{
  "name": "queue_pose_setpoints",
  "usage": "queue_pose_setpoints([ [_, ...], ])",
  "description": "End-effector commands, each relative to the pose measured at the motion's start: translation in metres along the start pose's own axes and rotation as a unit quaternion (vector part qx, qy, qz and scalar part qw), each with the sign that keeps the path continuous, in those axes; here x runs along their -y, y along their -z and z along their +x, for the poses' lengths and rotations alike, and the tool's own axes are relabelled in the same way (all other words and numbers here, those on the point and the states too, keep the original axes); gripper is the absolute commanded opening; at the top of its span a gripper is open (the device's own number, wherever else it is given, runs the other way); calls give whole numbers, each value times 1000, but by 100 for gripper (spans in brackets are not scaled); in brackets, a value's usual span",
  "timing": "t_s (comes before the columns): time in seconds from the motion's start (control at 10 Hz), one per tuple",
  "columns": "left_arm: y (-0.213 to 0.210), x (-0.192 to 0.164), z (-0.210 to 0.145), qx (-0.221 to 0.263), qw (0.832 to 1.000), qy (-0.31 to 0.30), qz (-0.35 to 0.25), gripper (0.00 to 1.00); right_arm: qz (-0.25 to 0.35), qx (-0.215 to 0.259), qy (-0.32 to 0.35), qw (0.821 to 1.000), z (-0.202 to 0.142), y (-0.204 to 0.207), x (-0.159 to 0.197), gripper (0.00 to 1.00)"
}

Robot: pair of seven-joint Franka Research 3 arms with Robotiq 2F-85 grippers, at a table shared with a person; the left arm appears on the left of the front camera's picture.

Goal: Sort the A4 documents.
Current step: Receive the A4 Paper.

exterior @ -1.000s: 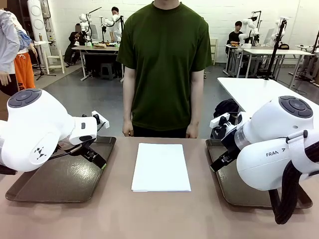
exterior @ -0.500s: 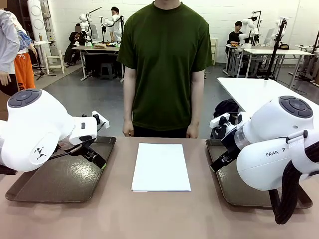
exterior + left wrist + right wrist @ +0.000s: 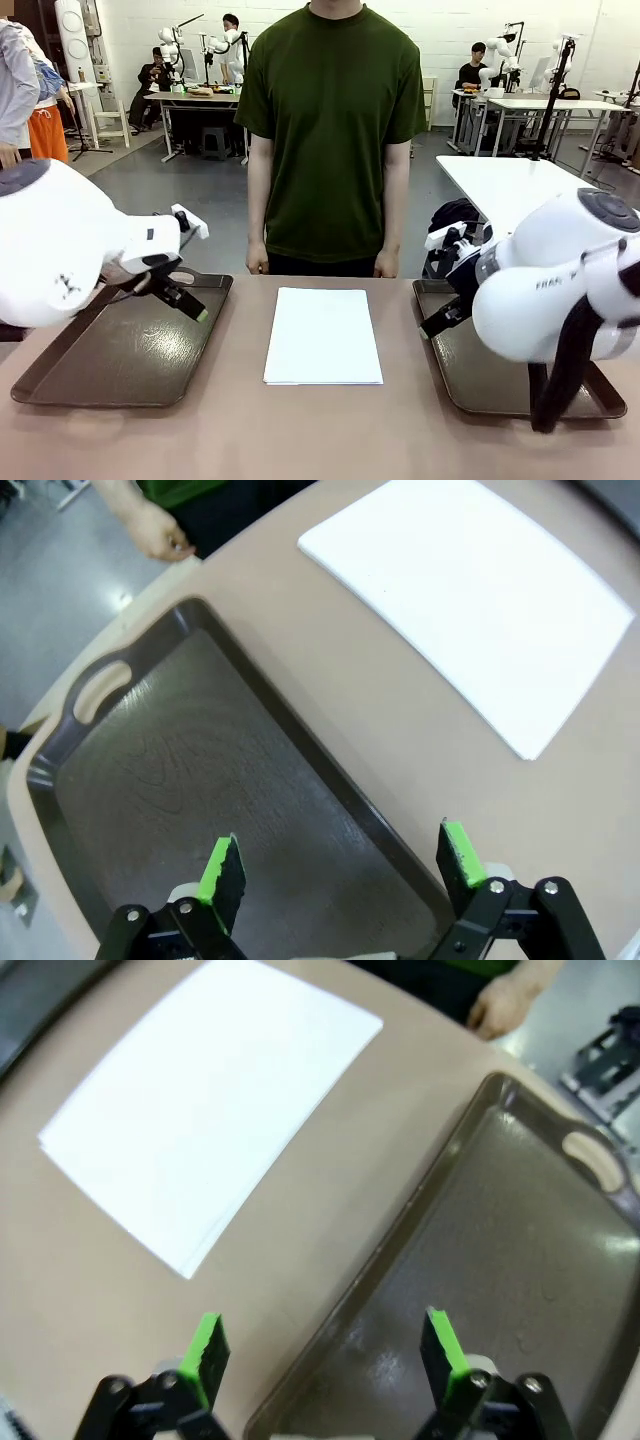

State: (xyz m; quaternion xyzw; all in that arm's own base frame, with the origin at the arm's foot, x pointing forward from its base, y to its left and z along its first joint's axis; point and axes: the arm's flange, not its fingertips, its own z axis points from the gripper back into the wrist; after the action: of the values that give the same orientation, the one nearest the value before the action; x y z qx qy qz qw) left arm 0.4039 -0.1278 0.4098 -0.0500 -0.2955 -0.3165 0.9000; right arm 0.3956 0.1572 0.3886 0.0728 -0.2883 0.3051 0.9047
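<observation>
The A4 documents (image 3: 322, 335) lie as a neat white stack in the middle of the table, between two dark brown trays. My left gripper (image 3: 192, 302) hangs open over the far right part of the left tray (image 3: 110, 360). In the left wrist view its jaws (image 3: 340, 860) stand wide above the tray's edge (image 3: 330, 780), with the documents (image 3: 480, 600) farther off. My right gripper (image 3: 438, 322) is open over the left rim of the right tray (image 3: 480, 385). The right wrist view shows that gripper (image 3: 325, 1345) empty, the documents (image 3: 210, 1100) beyond it.
A person in a dark green shirt (image 3: 335, 130) stands at the far edge of the table, hands down at the sides (image 3: 155, 530) (image 3: 510, 1000). Both trays (image 3: 520, 1250) hold nothing. Bare tabletop runs along the near edge.
Both arms have shifted: the left arm has swung a little left and up, the right arm's body has tilted and risen. Both grippers stay open. The documents have not moved.
</observation>
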Motion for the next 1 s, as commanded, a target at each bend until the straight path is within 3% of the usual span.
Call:
queue_pose_setpoints([
  [0.0, -44, -29, -38, 26, 998, -4, -65, 100, 74, 38, 8, 997, -38, -35, 48, 100],
  [0.5, -87, -74, -61, 51, 991, -1, -125, 100, 129, 94, 38, 986, -67, -101, 115, 100],
  [0.9, -109, -92, -77, 77, 980, -67, -170, 100, 95, 139, 26, 985, -76, -136, 129, 100],
])
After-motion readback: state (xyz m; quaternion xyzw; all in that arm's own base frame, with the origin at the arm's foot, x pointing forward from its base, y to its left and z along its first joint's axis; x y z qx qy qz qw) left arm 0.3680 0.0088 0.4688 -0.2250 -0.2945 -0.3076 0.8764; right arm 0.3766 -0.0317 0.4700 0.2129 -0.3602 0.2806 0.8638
